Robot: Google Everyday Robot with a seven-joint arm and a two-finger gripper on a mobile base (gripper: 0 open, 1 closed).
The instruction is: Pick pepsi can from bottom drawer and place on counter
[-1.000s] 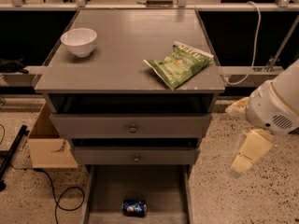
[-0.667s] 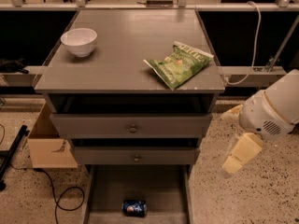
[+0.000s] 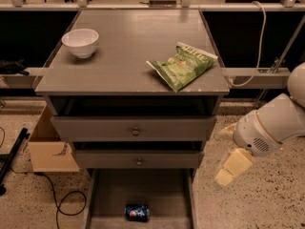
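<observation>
- The pepsi can (image 3: 137, 212) lies on its side on the floor of the bottom drawer (image 3: 143, 190), at 6 o'clock in the view near the drawer's front edge. It is in the same spot as a second ago.
- The bottom drawer is pulled open, as before, and nothing else shows in it.
- The gripper (image 3: 224, 177) hangs at about 4 o'clock, just outside the drawer's right side and above the speckled floor (image 3: 267, 199). It touches neither the can nor the cabinet.
- Compared with a second ago, the gripper has come down and shifted toward 9 o'clock, nearer the cabinet. The white arm (image 3: 271, 128) behind it has followed.
- The gripper is wide open.
- The two knobbed drawers (image 3: 135, 128) above stand slightly ajar, unchanged.
- On the counter (image 3: 128, 46), the green chip bag (image 3: 183, 64) lies at 1 o'clock by the front right corner, and the white bowl (image 3: 80, 42) sits at 10 o'clock. Neither has moved.
- A cardboard box (image 3: 50, 149) stands on the floor at 8 o'clock, left of the cabinet.
</observation>
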